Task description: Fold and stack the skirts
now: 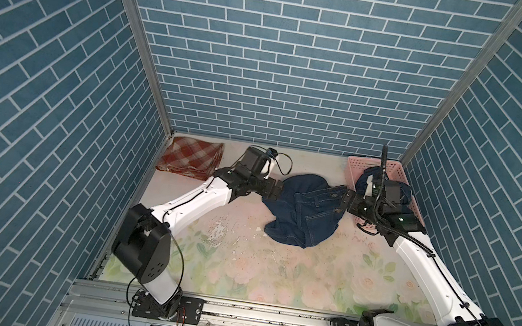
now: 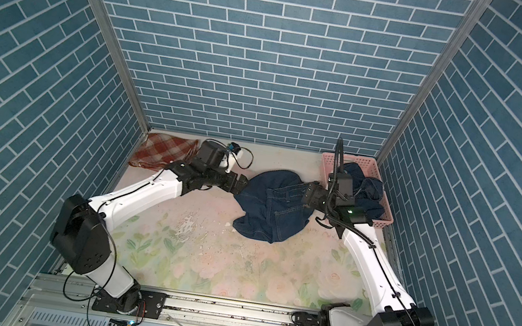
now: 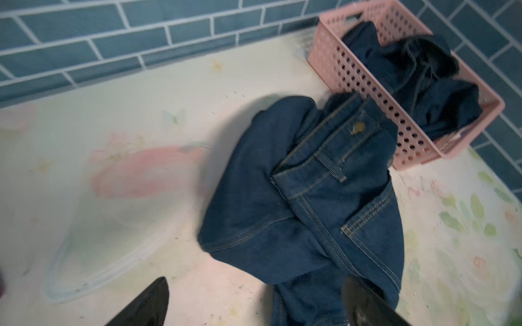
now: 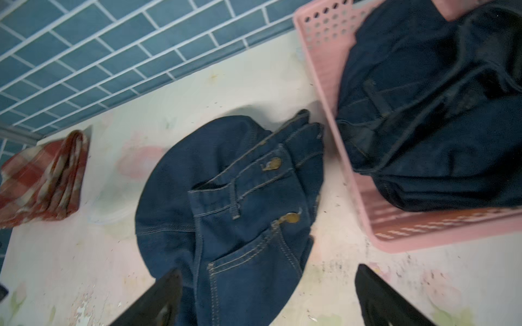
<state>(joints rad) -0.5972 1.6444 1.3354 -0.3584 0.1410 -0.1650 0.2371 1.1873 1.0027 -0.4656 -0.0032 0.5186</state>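
Well to the left of the basket, by the back wall, the plaid skirt lies folded into a neat square. That one looks done and would be the base of the stack. Nearer the basket, the left gripper hovers at the edge of the denim skirt, fingers spread wide and holding nothing. That skirt lies crumpled on the table just beside the basket's left wall, not yet flattened or folded. The right gripper hangs over its waistband end, fingers wide apart and empty too. Inside the basket a second denim skirt sits bunched up. I judge the task about a third done.
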